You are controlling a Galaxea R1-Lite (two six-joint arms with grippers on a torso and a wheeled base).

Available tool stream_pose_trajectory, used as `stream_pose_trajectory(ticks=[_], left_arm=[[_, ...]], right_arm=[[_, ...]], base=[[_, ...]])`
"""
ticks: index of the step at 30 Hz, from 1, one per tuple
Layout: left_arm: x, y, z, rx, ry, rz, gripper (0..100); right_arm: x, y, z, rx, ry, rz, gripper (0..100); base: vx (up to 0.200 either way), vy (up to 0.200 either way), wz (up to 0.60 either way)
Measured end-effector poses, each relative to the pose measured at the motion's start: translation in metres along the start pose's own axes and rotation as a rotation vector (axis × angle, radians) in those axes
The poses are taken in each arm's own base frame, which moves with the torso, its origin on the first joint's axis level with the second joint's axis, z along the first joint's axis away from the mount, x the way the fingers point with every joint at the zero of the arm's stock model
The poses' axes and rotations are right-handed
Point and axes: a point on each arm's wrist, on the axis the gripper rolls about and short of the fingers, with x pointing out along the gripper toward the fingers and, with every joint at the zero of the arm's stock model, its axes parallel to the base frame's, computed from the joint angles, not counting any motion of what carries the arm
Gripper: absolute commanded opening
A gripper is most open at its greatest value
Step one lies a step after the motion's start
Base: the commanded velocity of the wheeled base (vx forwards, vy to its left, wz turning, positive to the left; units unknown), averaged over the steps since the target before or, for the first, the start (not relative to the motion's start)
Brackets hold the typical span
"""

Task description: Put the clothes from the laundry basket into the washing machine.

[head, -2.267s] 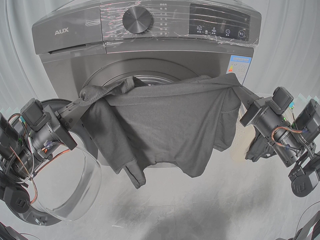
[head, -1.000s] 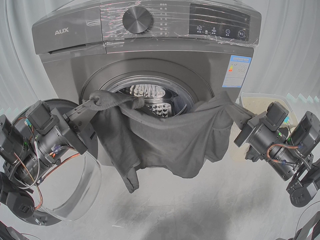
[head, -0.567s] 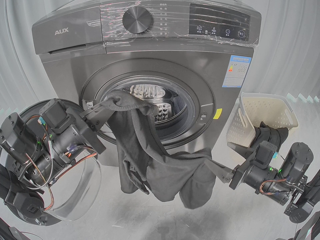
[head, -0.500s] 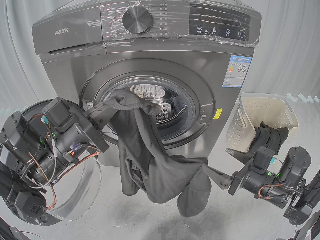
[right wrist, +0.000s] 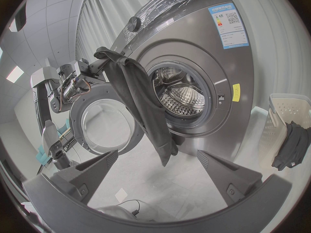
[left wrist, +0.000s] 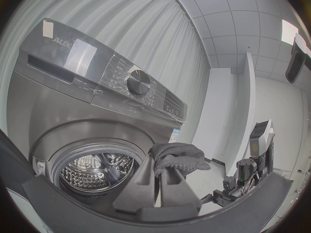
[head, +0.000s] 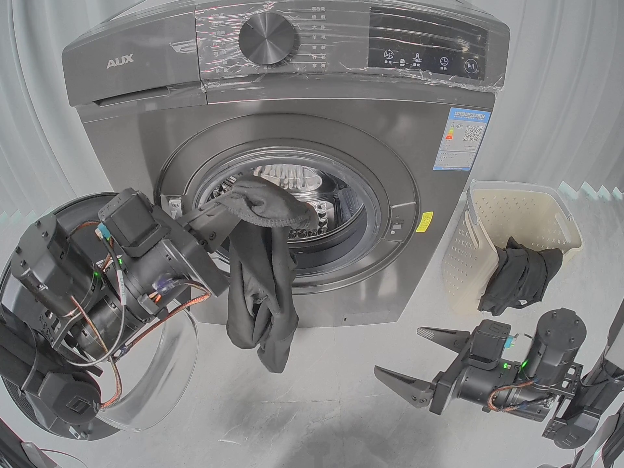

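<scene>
- The left gripper (head: 227,208) is raised in front of the left edge of the drum opening (head: 325,222). Its two fingers are pressed together on the bunched top of a dark grey fabric garment (head: 260,281).
- From that grip the dark grey garment hangs straight down in a narrow, folded column. It is in front of the lower left of the opening and the panel below it, outside the drum. In the right wrist view its lower end (right wrist: 165,156) dangles free, near the machine's base.
- The grey metal front-loading washing machine (head: 286,105) stands at the far side. Its round door with a clear glass bowl (head: 156,372) is swung open to the left.
- The right gripper (head: 398,352) is low at the near right over the pale grey floor (head: 312,417). Its fingers are spread wide with nothing between them, well apart from the hanging garment.
- A cream perforated plastic laundry basket (head: 465,255) stands on the floor just right of the machine, beyond the right gripper.
- A black piece of clothing (head: 520,277) is draped over the basket's near rim and hangs down its outer side.
</scene>
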Motion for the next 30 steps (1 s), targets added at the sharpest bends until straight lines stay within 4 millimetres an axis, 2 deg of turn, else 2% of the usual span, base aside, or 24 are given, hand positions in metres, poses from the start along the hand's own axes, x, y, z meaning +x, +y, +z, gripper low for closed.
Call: stream_pose_trajectory(ticks=[3, 12, 21, 30], left_arm=[[0.001, -0.001, 0.0, -0.001, 0.0, -0.006, 0], [0.003, -0.004, 0.0, -0.002, -0.005, -0.017, 0], [0.003, -0.006, -0.001, -0.005, 0.001, -0.025, 0], [0.004, -0.009, -0.002, -0.01, 0.004, -0.037, 0]], right_arm=[[0.011, 0.0, 0.001, 0.002, -0.01, 0.004, 100], [0.059, -0.002, 0.008, -0.011, -0.081, 0.019, 100], [0.099, -0.005, 0.003, -0.032, -0.1, 0.084, 100], [0.124, 0.008, -0.001, -0.038, -0.119, 0.151, 100]], base=[[0.0, 0.0, 0.0], [0.0, 0.0, 0.0], [0.0, 0.0, 0.0], [0.0, 0.0, 0.0]])
